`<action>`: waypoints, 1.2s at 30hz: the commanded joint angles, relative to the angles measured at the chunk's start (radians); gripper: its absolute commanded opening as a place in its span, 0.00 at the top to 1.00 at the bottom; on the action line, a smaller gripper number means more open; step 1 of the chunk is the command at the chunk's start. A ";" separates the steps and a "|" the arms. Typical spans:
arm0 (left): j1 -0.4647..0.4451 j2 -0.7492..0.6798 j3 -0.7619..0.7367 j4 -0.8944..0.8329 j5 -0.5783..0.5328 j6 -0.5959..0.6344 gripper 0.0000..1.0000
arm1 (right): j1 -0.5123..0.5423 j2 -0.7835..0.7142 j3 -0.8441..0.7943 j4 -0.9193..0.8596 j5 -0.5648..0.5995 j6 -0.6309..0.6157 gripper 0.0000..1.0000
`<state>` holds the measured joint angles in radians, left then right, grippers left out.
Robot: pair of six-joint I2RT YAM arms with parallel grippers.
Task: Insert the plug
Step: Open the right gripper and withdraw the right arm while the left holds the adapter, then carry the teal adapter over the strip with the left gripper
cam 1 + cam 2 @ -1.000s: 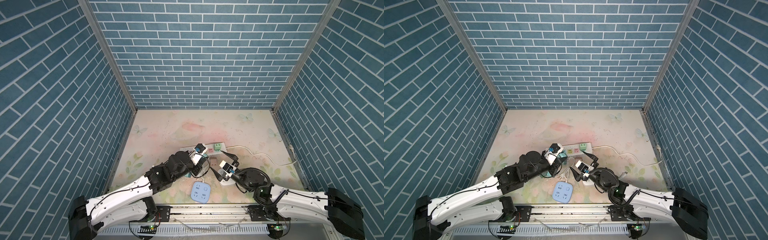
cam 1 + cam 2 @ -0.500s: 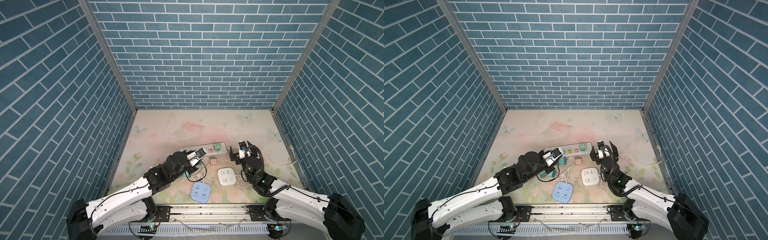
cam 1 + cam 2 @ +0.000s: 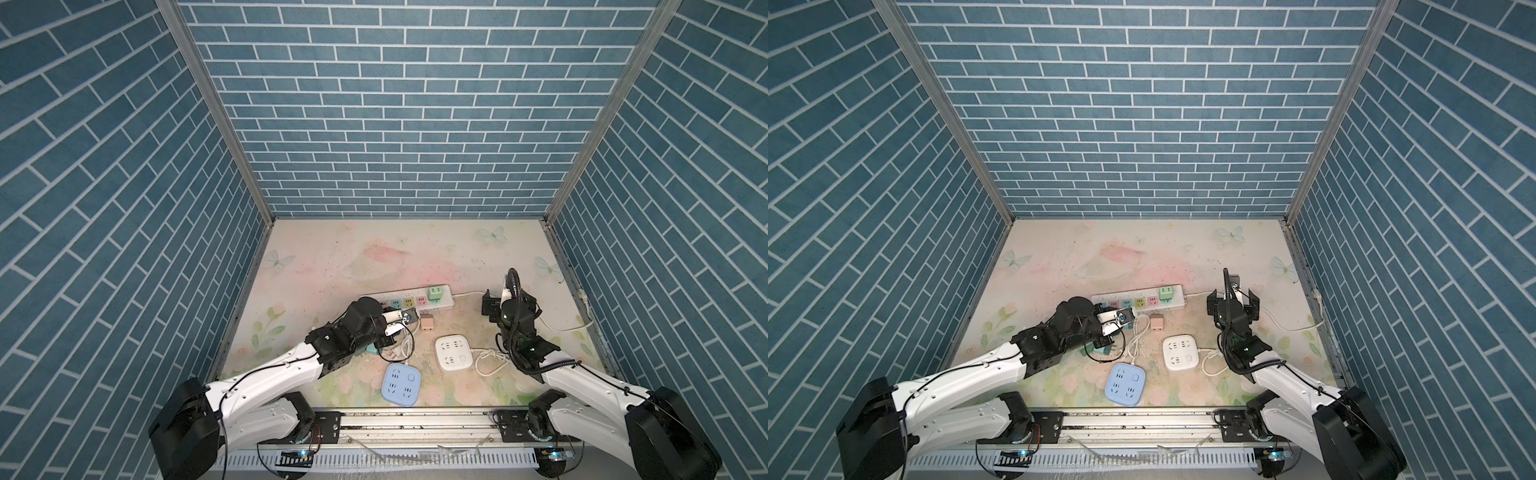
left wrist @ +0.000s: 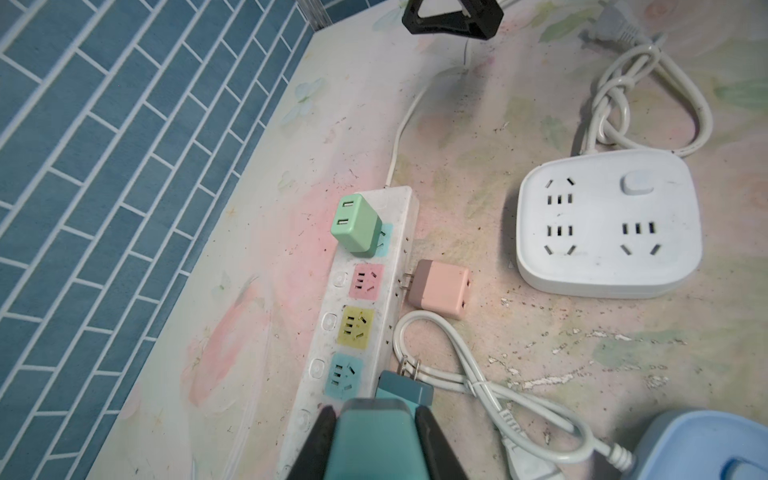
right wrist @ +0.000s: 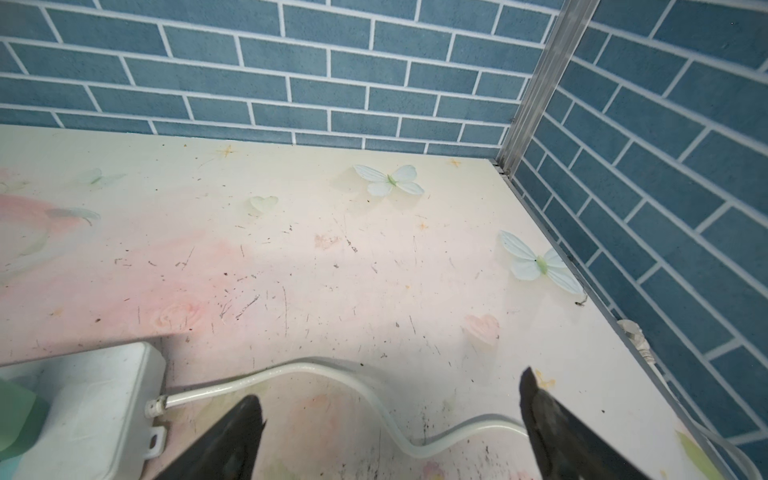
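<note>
A teal plug sits between the black fingers of my left gripper, which is shut on it. The metal prongs of another teal plug, lying on the table, point past the near side of the white power strip, beside the strip's blue socket. In both top views the left gripper hangs just in front of the strip. My right gripper stands open and empty off to the right, above the strip's cord.
A green adapter is plugged into the strip's end. A pink adapter lies beside the strip. A white square socket, a blue square socket and a looped white cord lie in front.
My right arm has pulled away from the white square socket at the middle to the right side, its gripper still open. The left gripper has shifted slightly, still holding the plug.
</note>
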<state>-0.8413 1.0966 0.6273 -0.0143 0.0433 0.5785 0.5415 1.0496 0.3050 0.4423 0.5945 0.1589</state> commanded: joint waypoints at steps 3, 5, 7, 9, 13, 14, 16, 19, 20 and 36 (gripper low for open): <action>0.043 0.077 0.107 -0.068 0.087 0.063 1.00 | -0.005 0.000 0.003 0.010 -0.028 0.054 0.02; 0.056 0.110 0.137 -0.098 0.105 0.071 1.00 | -0.005 -0.006 -0.004 0.015 -0.027 0.056 0.01; 0.071 0.144 0.159 -0.110 0.123 0.076 1.00 | -0.005 -0.010 -0.009 0.017 -0.033 0.056 0.02; 0.084 0.175 0.178 -0.113 0.147 0.079 1.00 | -0.006 -0.012 -0.010 0.017 -0.037 0.055 0.02; 0.103 0.252 0.216 -0.084 0.208 0.073 1.00 | -0.006 -0.011 -0.009 0.014 -0.042 0.054 0.02; 0.103 0.277 0.232 -0.081 0.220 0.068 1.00 | -0.006 -0.011 -0.009 0.015 -0.041 0.056 0.02; 0.103 0.332 0.262 -0.069 0.239 0.050 1.00 | -0.006 -0.011 -0.009 0.014 -0.040 0.057 0.01; 0.108 0.419 0.305 -0.037 0.255 0.017 1.00 | -0.008 -0.012 -0.010 0.013 -0.041 0.058 0.01; 0.112 0.451 0.324 -0.028 0.257 0.008 1.00 | -0.008 -0.011 -0.010 0.016 -0.041 0.058 0.01; 0.166 0.691 0.557 -0.182 0.328 0.023 1.00 | -0.018 -0.019 -0.017 0.019 -0.062 0.060 0.02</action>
<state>-0.6785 1.7676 1.1515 -0.1322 0.3542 0.5716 0.5274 1.0412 0.3000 0.4423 0.5396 0.1871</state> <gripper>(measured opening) 0.306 0.985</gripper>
